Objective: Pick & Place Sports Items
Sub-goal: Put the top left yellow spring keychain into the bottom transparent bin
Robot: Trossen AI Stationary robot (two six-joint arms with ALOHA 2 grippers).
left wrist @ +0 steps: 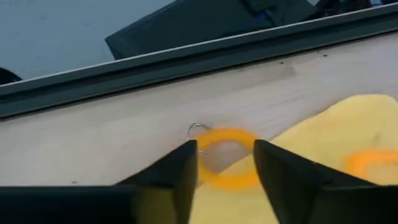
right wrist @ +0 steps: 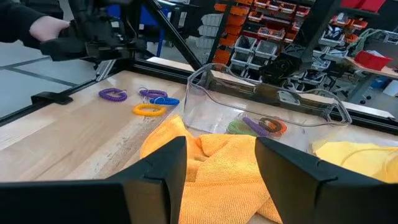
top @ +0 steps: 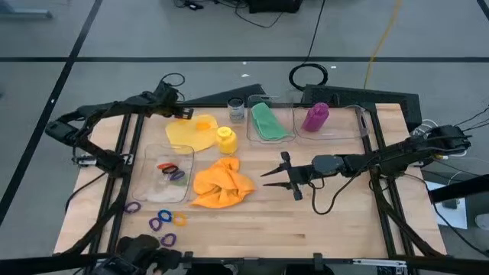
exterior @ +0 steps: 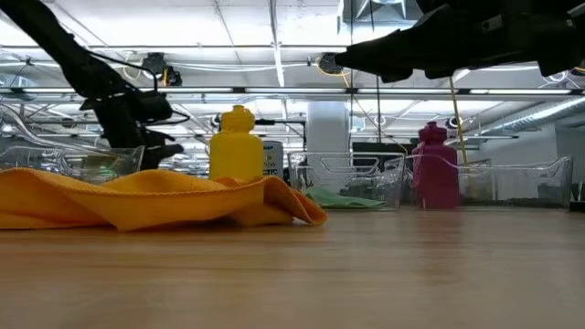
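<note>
The left arm is stretched along the far left edge of the pale wooden surface (top: 321, 229), its gripper (top: 186, 113) lowered at the far edge of the flat yellow soft cloth (top: 191, 134). In the left wrist view its two dark fingers (left wrist: 180, 171) are seen parted, and a small orange elastic ring (left wrist: 227, 155) lies between them, half on the yellow cloth and half on bare wood; no grip on the ring is seen. The right arm is reached in from the right side and held level above the middle of the surface, its gripper (top: 284, 176) pointed toward the crumpled orange soft cloth (top: 221, 183), fingers (right wrist: 286, 168) spread and nothing held between them. A small yellow plastic bottle (top: 225, 140) is stood upright between the yellow and orange cloths. A folded green soft cloth (top: 267, 122) is laid inside a clear plastic box (top: 250, 134) at the far side, and a small purple bottle (top: 315, 117) is placed in the neighbouring clear box (top: 363, 122). A small clear glass jar (top: 236, 109) is stood just beside the green cloth's box. Several coloured rings (top: 172, 171) are gathered in a third clear box (top: 145, 179) on the left, and purple, blue and orange rings (top: 164, 221) are scattered on the wood near the front left corner.
</note>
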